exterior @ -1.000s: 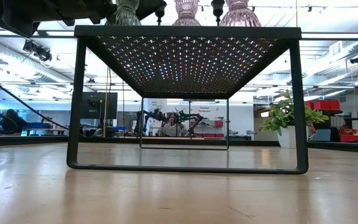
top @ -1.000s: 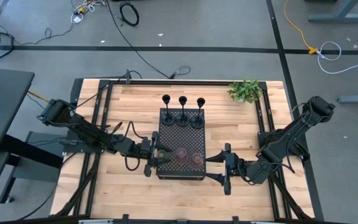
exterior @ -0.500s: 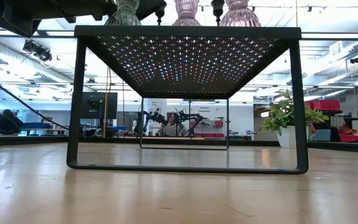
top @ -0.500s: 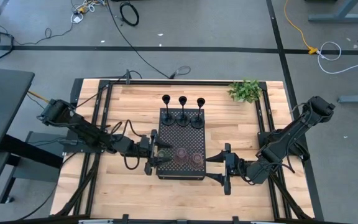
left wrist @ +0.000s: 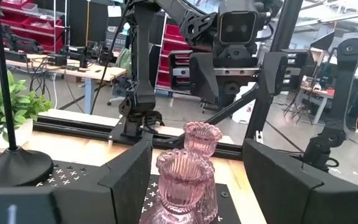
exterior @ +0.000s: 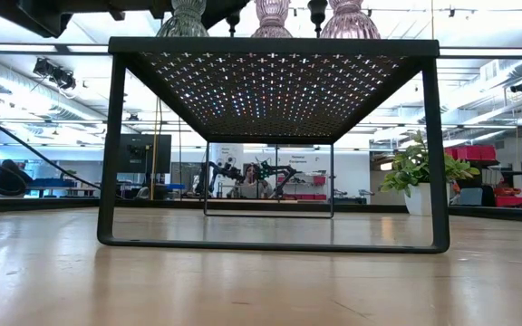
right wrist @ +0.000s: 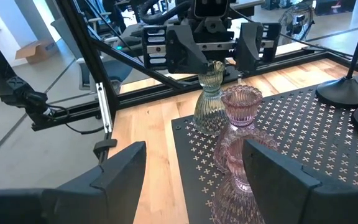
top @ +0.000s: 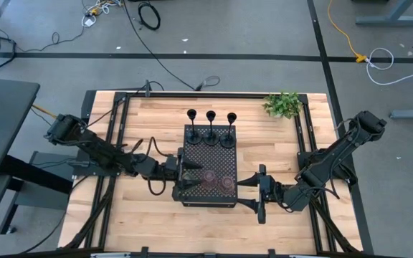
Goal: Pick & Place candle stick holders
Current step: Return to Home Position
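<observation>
The olive-green holder [right wrist: 211, 99] stands by its base on the black perforated tray [top: 208, 154], at the tray's near left corner. It also shows in the low view [exterior: 187, 16]. Two pink glass holders [top: 208, 179] [top: 226, 184] stand beside it along the tray's near edge. Three slim black holders [top: 211, 133] stand along the far edge. My left gripper [top: 183, 175] is open over the tray's near left corner, by the green holder, which its own wrist view does not show. My right gripper [top: 259, 194] is open, level, just right of the tray.
A small leafy plant [top: 283, 104] stands at the table's far right corner. Black frame rails [top: 120, 115] run along the table's left, right and far edges. The tray stands on legs [exterior: 114, 154] above the bare wooden top [top: 156, 122].
My left gripper has gone toward the table's right edge, in over the tray's near left corner, and has risen a little. The olive-green holder has stayed upright on the tray.
</observation>
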Tool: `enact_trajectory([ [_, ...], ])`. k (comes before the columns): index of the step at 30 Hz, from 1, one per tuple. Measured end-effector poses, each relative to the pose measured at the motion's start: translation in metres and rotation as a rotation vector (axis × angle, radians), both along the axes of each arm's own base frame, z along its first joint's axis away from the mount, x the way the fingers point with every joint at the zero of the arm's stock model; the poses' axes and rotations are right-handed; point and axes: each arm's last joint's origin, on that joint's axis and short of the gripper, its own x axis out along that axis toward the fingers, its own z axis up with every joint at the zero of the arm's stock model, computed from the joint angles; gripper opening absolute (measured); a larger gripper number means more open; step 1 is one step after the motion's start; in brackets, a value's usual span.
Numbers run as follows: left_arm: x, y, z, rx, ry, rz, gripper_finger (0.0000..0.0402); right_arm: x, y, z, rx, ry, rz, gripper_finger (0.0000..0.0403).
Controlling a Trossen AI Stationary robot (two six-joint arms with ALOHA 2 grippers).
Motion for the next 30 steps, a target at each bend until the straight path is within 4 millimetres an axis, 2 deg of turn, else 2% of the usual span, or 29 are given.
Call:
enact_trajectory([
  [30, 0.0007, 0.0038, 0.0043, 0.037, -0.041, 0.030, 0.0252, 0.0000, 0.0002, -0.0001, -0.001, 0.002, 0.008, 0.0263],
])
